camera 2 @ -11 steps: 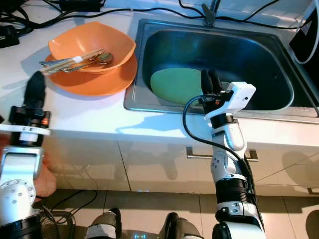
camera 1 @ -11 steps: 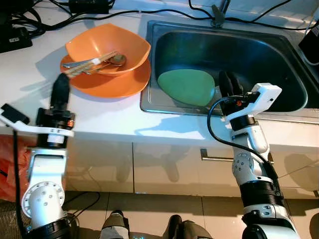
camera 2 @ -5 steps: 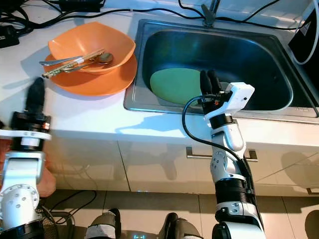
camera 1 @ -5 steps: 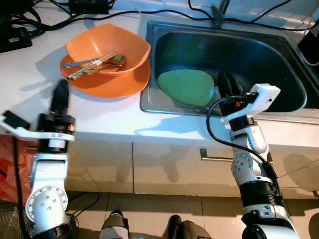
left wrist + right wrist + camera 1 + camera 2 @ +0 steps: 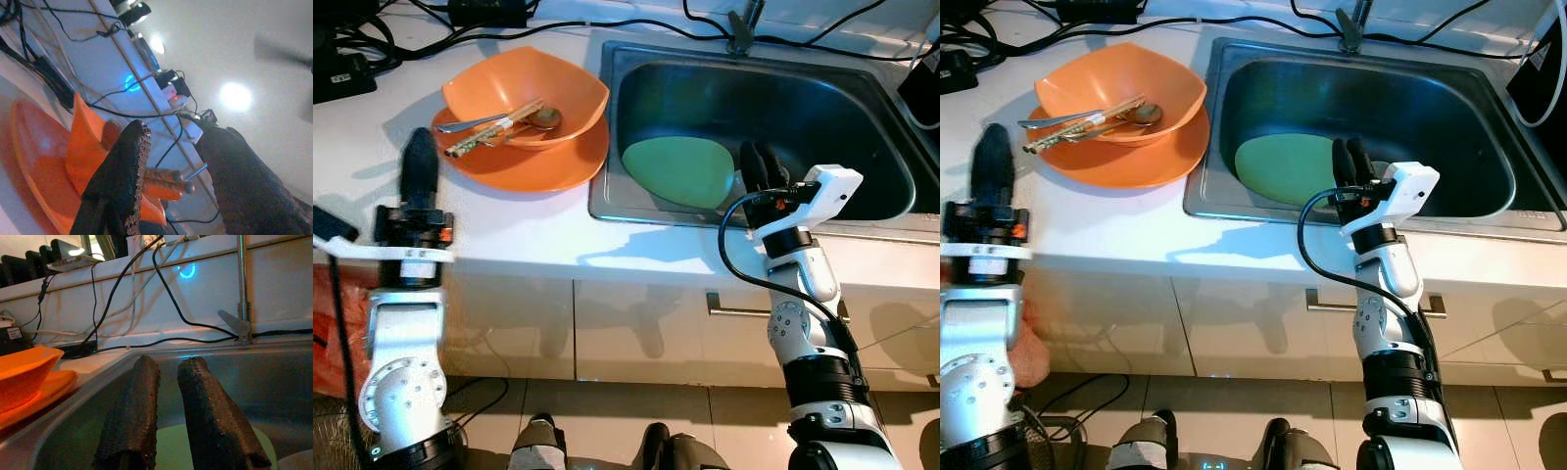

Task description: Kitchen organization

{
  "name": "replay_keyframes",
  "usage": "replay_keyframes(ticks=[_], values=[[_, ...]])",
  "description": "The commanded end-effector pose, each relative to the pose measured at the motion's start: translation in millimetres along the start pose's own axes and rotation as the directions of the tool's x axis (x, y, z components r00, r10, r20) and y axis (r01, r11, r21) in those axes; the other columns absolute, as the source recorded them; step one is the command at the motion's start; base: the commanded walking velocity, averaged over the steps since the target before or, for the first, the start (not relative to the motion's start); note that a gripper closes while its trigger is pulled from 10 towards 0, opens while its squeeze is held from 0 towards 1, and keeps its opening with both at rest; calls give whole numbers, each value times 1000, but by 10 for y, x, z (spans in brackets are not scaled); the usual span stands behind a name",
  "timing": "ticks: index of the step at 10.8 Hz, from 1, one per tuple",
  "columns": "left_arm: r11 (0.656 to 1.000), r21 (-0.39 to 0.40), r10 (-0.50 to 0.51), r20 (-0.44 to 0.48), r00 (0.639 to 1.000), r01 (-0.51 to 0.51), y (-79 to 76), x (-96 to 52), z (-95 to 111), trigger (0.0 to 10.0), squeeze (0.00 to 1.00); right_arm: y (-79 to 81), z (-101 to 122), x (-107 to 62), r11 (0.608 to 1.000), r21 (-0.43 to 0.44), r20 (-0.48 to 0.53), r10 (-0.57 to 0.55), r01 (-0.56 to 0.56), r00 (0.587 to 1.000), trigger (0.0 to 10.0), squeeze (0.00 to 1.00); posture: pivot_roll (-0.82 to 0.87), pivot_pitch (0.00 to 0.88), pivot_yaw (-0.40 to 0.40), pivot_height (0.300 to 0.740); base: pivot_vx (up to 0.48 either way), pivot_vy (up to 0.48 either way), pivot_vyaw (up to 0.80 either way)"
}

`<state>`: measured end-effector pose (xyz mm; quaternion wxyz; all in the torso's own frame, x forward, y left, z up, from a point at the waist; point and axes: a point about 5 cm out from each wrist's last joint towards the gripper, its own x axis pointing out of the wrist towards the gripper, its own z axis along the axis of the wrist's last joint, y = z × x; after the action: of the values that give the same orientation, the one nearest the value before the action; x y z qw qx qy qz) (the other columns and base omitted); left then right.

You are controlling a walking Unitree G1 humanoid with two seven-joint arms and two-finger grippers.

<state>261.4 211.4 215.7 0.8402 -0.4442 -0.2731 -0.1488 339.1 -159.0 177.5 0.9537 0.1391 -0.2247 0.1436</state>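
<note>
Right tool [image 5: 756, 162], fingers slightly parted, hangs over the steel sink's [image 5: 862, 127] front rim beside the flat green plate [image 5: 679, 169]. Left tool [image 5: 419, 164], spread, hovers at the orange bowl's [image 5: 524, 93] eight o'clock over white counter [image 5: 499, 220].

On the white table [image 5: 509, 230] a deep orange plastic bowl [image 5: 524, 93] sits in a shallow orange plate [image 5: 524, 166], with a metal spoon [image 5: 543, 117] and wooden chopsticks [image 5: 494, 130] lying across the bowl. Just beside it is a stainless steel sink [image 5: 822, 108] holding a flat green oval plate [image 5: 678, 169] — near its front wall. The left pincer [image 5: 419, 166] stands over the table left of the orange plate, apart from it. The right pincer [image 5: 759, 164] hangs over the sink's front edge, fingers nearly together, by the green plate's right rim. Black cables [image 5: 558, 27] run along the back.
</note>
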Motion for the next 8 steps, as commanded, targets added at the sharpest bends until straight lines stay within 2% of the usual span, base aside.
replay_keyframes(ticks=[1,3,8], values=[[1000,-1,-18,-39,999,18,-44,23,-76,10000,0,-9,-90,-46,1000,21,-42,-5,6,999,10000,0,225,206,-84,740,0,0,0],[1000,-4,-18,-95,995,17,-65,50,-190,10000,0,-15,-87,-53,1000,20,-40,-11,12,999,10000,0,222,207,-82,740,0,0,0],[999,15,33,-108,994,-31,-4,69,-239,10000,0,-22,-91,-65,1000,19,-40,-17,18,999,10000,0,218,206,-78,740,0,0,0]])
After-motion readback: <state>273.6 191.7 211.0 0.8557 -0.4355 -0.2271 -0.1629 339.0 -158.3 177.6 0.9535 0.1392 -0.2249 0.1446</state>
